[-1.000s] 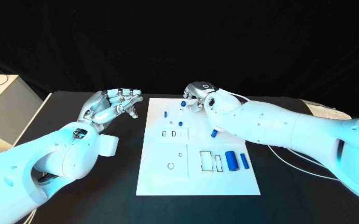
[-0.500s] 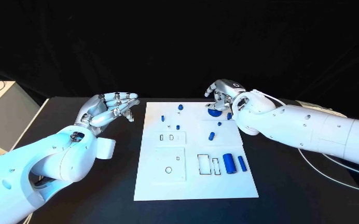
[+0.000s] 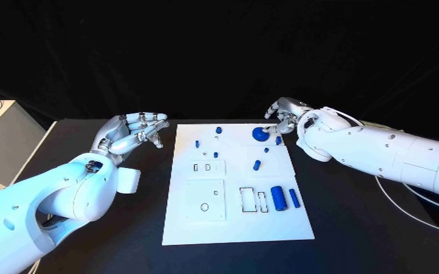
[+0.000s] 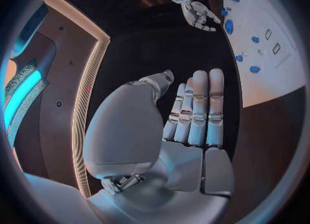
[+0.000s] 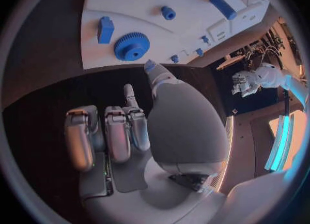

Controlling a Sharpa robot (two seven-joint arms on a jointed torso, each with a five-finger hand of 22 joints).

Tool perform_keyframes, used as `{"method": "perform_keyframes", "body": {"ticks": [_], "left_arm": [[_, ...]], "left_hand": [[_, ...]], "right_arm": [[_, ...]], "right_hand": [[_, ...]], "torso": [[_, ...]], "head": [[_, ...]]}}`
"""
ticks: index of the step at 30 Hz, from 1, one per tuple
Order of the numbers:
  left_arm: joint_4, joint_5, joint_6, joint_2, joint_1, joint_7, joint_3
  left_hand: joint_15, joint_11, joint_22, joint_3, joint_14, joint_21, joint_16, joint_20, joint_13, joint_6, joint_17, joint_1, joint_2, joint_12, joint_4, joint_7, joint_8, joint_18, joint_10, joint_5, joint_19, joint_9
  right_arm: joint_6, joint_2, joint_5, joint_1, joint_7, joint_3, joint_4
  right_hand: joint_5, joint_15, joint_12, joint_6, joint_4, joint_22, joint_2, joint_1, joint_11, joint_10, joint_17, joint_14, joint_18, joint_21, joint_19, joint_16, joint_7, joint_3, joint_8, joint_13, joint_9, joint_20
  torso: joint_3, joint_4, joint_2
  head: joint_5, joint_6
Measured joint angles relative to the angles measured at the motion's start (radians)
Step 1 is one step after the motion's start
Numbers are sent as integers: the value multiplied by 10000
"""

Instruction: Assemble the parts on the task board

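The white task board (image 3: 233, 220) lies in the middle of the black table. A blue gear (image 3: 261, 134) lies flat near its far right corner, with a small blue block (image 3: 279, 139) beside it. My right hand (image 3: 281, 117) hovers just beyond that corner and holds nothing. In the right wrist view its fingers (image 5: 106, 133) are curled in, and the gear (image 5: 132, 46) and block (image 5: 105, 29) lie in front of them. My left hand (image 3: 137, 129) hangs left of the board with straight fingers (image 4: 197, 105) and an empty palm.
Small blue pegs (image 3: 219, 130) stand near the board's far edge. A short cylinder (image 3: 257, 165) lies mid-board. A thick cylinder (image 3: 278, 198) and a thin bar (image 3: 294, 198) lie beside outlined slots (image 3: 248, 199) at the near right. A white cable (image 3: 403, 201) runs along the table's right side.
My right hand has moved from over the board's far edge out past its right corner. The blue gear now lies uncovered on the board. The left hand has stayed put.
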Motion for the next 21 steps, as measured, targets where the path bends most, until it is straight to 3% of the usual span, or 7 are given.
{"method": "perform_keyframes", "body": {"ticks": [7, 21], "left_arm": [[-19, -1, 19, 22, -1, -1, -1], [-44, -1, 35, 45, -1, -6, -1]], "left_hand": [[1, 0, -1, 0, 0, 0, 0, 0, -1, 35, 0, 0, 0, 0, 0, -35, 0, 0, 0, 0, 0, 0], [1, 1, 16, 0, 1, 0, 0, 1, -2, 35, 7, 0, 0, 0, 0, -35, 0, 0, -1, 0, 1, 8]], "right_arm": [[407, 217, 12, -8, -186, 0, -189], [846, 523, -50, -101, -444, -14, -573]], "right_hand": [[0, 1, 0, -2, 42, -1, 39, 38, 1, 2, 0, 1, 2, 0, -1, 0, 2, -42, 0, -1, 12, 71], [167, 1, -1, -2, 186, -3, 97, 204, 2, 3, -2, 2, 3, -1, -1, 0, 2, -95, 83, -3, 36, 70]], "torso": [[-19, 33, -5], [-44, 17, -12]], "head": [[-15, -95], [8, -224]]}}
